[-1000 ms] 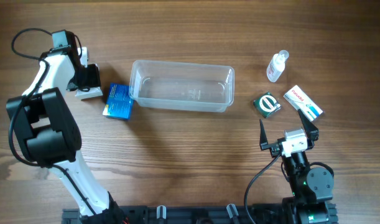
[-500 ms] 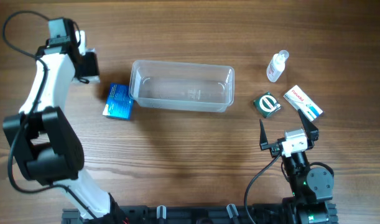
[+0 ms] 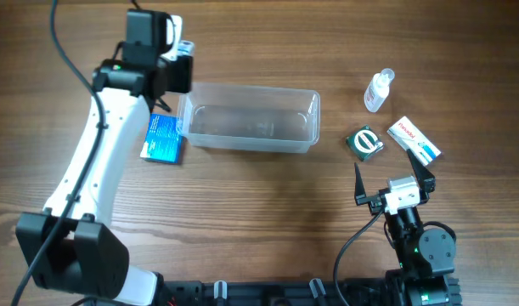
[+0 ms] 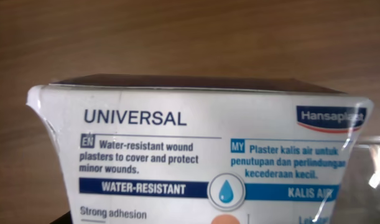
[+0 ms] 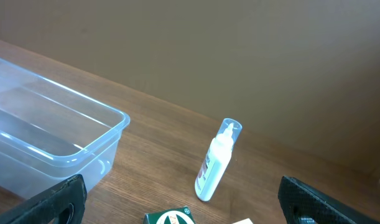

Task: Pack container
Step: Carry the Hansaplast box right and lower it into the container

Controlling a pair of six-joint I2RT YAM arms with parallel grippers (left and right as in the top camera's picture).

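Note:
The container point(image 3: 251, 87) is a clear rectangular tub on the wooden table, empty; its right end also shows in the right wrist view point(image 5: 59, 146). My left gripper point(image 3: 174, 72) hovers at the tub's left end, shut on a white Hansaplast plaster box point(image 4: 196, 162) that fills the left wrist view. In the overhead view that box is mostly hidden by the gripper. My right gripper point(image 3: 388, 167) is open and empty near the front right, pointing towards a green box point(image 3: 365, 142).
A blue box point(image 3: 161, 138) lies left of the tub, partly under my left arm. A small white bottle with a clear cap point(image 3: 378, 90) and a white and red box point(image 3: 414, 140) lie at the right. The bottle point(image 5: 216, 162) stands upright.
My left gripper lifted the white plaster box from the far left and carried it right, to the tub's left end. The right arm has not moved.

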